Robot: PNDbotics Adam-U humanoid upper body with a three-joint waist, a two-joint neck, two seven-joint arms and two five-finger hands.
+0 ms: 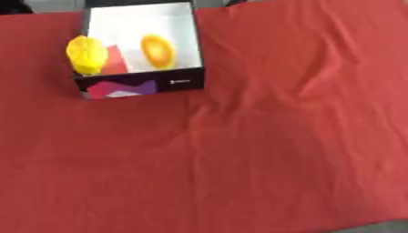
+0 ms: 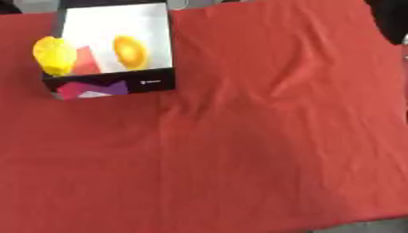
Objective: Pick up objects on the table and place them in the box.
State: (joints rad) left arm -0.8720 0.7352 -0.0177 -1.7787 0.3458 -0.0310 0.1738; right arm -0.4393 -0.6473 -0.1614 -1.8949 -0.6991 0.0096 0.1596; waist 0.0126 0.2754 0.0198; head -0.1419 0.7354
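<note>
An open box [image 1: 181,83] with black outer walls and a white inside stands at the far left of the red-covered table. Inside it lies an orange-yellow rounded object [image 1: 158,51] near the middle. A yellow lumpy object [image 1: 86,55] sits at the box's left wall, beside a red piece [image 1: 114,59]. My right hand shows in part at the top right corner of the right eye view.
A red cloth [image 1: 263,145] covers the whole table, with creases running down its middle and right. The table's near edge shows grey at the lower right corner [image 1: 382,227].
</note>
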